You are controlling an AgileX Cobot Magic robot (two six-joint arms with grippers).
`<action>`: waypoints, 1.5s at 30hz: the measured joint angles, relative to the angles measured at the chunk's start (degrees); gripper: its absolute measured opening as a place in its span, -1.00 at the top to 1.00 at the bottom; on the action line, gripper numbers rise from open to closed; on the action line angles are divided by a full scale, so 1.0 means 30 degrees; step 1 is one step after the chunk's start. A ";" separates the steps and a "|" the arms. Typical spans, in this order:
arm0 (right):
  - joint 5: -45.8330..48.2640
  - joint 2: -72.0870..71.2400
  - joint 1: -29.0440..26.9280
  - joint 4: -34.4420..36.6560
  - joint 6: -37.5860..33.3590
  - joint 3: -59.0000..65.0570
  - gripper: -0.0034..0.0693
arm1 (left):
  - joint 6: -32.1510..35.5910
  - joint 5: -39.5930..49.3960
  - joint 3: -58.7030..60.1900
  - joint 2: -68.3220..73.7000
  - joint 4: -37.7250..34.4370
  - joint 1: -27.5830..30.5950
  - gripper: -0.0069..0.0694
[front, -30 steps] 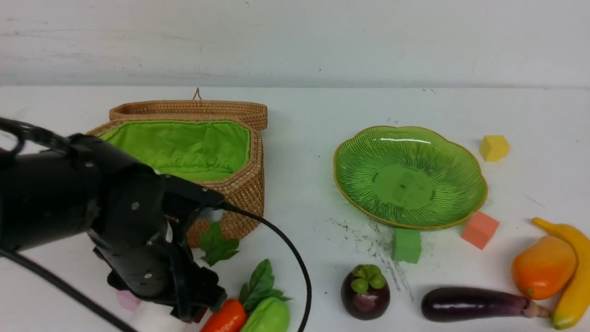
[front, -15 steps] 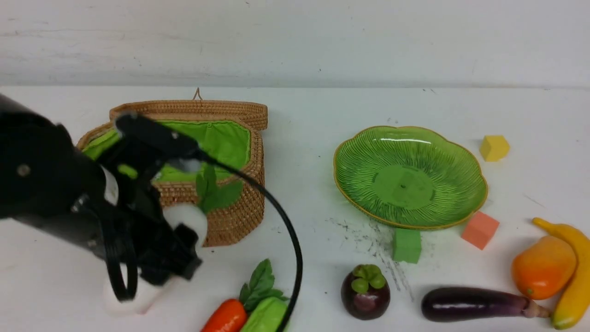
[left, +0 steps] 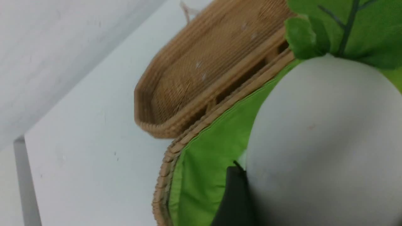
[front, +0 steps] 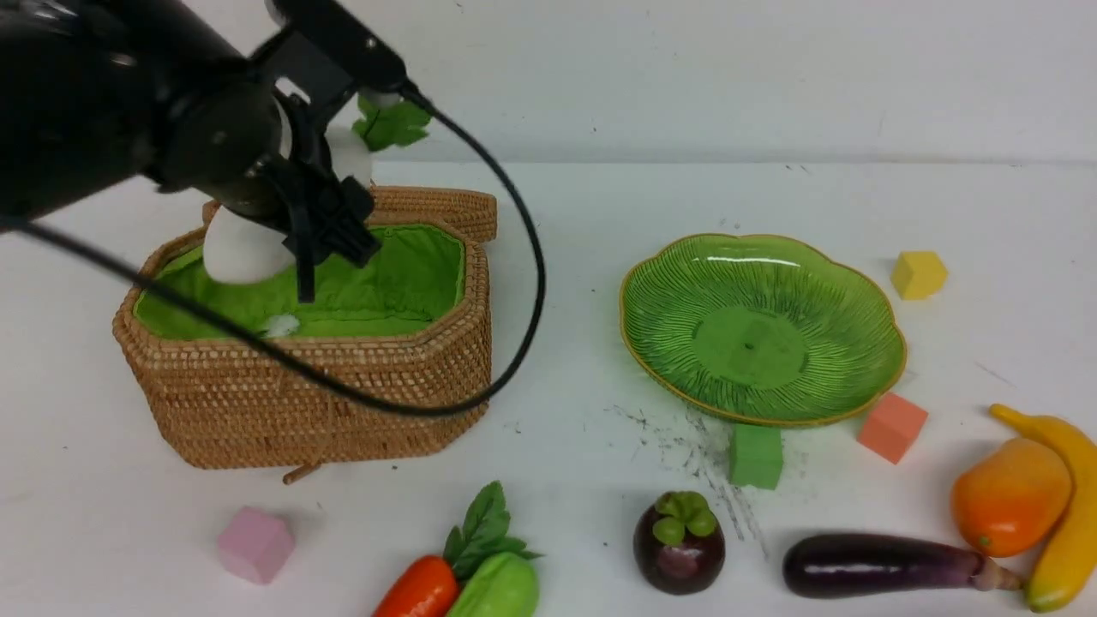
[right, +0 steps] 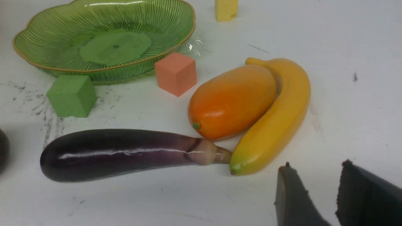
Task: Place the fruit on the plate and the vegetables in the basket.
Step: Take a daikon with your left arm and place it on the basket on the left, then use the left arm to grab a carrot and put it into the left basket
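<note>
The left claw (front: 296,227) clamps the white radish (front: 240,253) around its middle, tilted, leaves up, over the left end of the open basket (front: 343,394). Its smooth, rounded body looks stiff, light and probably slippery; the waist seems the safest hold, not the floppy leaves. At right, past the plate (front: 686,283), the right claw (right: 317,166) hangs open near the banana (right: 276,122).

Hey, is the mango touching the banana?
Touching. The right wrist view shows the mango nestled against the inner curve of the banana, with no gap visible between them.
</note>
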 joint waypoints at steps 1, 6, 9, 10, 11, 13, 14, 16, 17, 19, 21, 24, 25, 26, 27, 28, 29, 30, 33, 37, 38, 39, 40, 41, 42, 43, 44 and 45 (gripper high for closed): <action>0.0000 0.0000 0.0000 0.0000 0.0000 0.0000 0.24 | 0.0042 -0.0179 -0.0090 0.0800 0.0331 0.0287 -0.55; 0.0000 0.0000 0.0000 0.0000 0.0000 0.0000 0.24 | 0.0143 -0.1200 -0.0169 0.2184 0.1358 0.0539 -0.55; 0.0000 0.0000 0.0000 0.0000 0.0000 0.0000 0.24 | 0.0143 -0.1592 -0.0168 0.2339 0.1365 0.0539 -0.55; 0.0000 0.0000 0.0000 0.0000 0.0000 0.0000 0.24 | 0.0143 -0.1592 -0.0168 0.2340 0.1306 0.0539 -0.55; 0.0000 0.0000 0.0000 0.0000 0.0000 0.0000 0.24 | 0.0143 -0.1549 -0.0172 0.2340 0.1207 0.0539 -0.55; 0.0000 0.0000 0.0000 0.0000 0.0000 0.0000 0.24 | 0.0143 -0.1407 -0.0190 0.2340 0.0887 0.0539 -0.55; 0.0000 0.0000 0.0000 0.0000 0.0000 0.0000 0.24 | 0.0143 -0.1296 -0.0190 0.2340 0.0701 0.0539 -0.55; 0.0000 0.0000 0.0000 0.0000 0.0000 0.0000 0.24 | 0.0143 -0.1015 -0.0190 0.2340 0.0194 0.0539 -0.55; 0.0000 0.0000 0.0000 0.0000 0.0000 0.0000 0.24 | 0.0143 -0.0917 -0.0190 0.2340 -0.0003 0.0539 -0.55; 0.0000 0.0000 0.0000 0.0000 0.0000 0.0000 0.24 | 0.0143 -0.0689 -0.0190 0.2340 -0.0492 0.0539 -0.59; 0.0000 0.0000 0.0000 0.0000 0.0000 0.0000 0.24 | 0.0143 -0.0583 -0.0190 0.2315 -0.0861 0.0539 -0.64; 0.0000 0.0000 0.0000 0.0000 0.0000 0.0000 0.24 | 0.0143 -0.0538 -0.0190 0.2074 -0.1513 0.0539 -0.76; 0.0000 0.0000 0.0000 0.0000 0.0000 0.0000 0.24 | 0.0143 -0.0492 -0.0165 0.1855 -0.1659 0.0539 -0.78; 0.0000 0.0000 0.0000 0.0000 0.0000 0.0000 0.24 | 0.0143 -0.0492 -0.0138 0.1693 -0.1733 0.0539 -0.78; 0.0000 0.0000 0.0000 0.0000 0.0000 0.0000 0.24 | 0.0143 -0.0513 -0.0008 0.1398 -0.1801 0.0539 -0.78; 0.0000 0.0000 0.0000 0.0000 0.0000 0.0000 0.24 | 0.0143 -0.0554 0.0226 0.0748 -0.1856 0.0539 -0.77; 0.0000 0.0000 0.0000 0.0000 0.0000 0.0000 0.24 | 0.0143 -0.0612 0.0429 0.0318 -0.1856 0.0539 -0.76; 0.0000 0.0000 0.0000 0.0000 0.0000 0.0000 0.24 | 0.0143 -0.0783 0.0756 -0.0279 -0.1856 0.0539 -0.74; 0.0000 0.0000 0.0000 0.0000 0.0000 0.0000 0.24 | 0.0143 -0.1395 0.1935 -0.2056 -0.1910 0.0539 -0.70; 0.0000 0.0000 0.0000 0.0000 0.0000 0.0000 0.24 | -0.0348 -0.1189 0.4191 -0.5089 -0.4143 0.0277 -0.70; 0.0000 0.0000 0.0000 0.0000 0.0000 0.0000 0.24 | -0.0620 -0.0690 0.4748 -0.5616 -0.5263 0.0093 -0.70; 0.0000 0.0000 0.0000 0.0000 0.0000 0.0000 0.24 | -0.0746 0.0384 0.5310 -0.6266 -0.6511 -0.0127 -0.70; 0.0000 0.0000 0.0000 0.0000 0.0000 0.0000 0.24 | -0.0746 0.0582 0.5426 -0.6354 -0.6762 -0.0175 -0.70; 0.0000 0.0000 0.0000 0.0000 0.0000 0.0000 0.24 | -0.0702 0.1633 0.6028 -0.6690 -0.7997 -0.0426 -0.70; 0.0000 0.0000 0.0000 0.0000 0.0000 0.0000 0.24 | -0.0179 0.3274 0.7240 -0.6869 -0.9984 -0.0926 -0.70; 0.0000 0.0000 0.0000 0.0000 0.0000 0.0000 0.24 | 0.0428 0.4022 0.7981 -0.6806 -1.0948 -0.1301 -0.70; 0.0000 0.0000 0.0000 0.0000 0.0000 0.0000 0.24 | 0.0539 0.4089 0.8285 -0.6783 -1.1308 -0.1368 -0.70; 0.0000 0.0000 0.0000 0.0000 0.0000 0.0000 0.24 | 0.1336 0.4256 0.9415 -0.6476 -1.2590 -0.1918 -0.70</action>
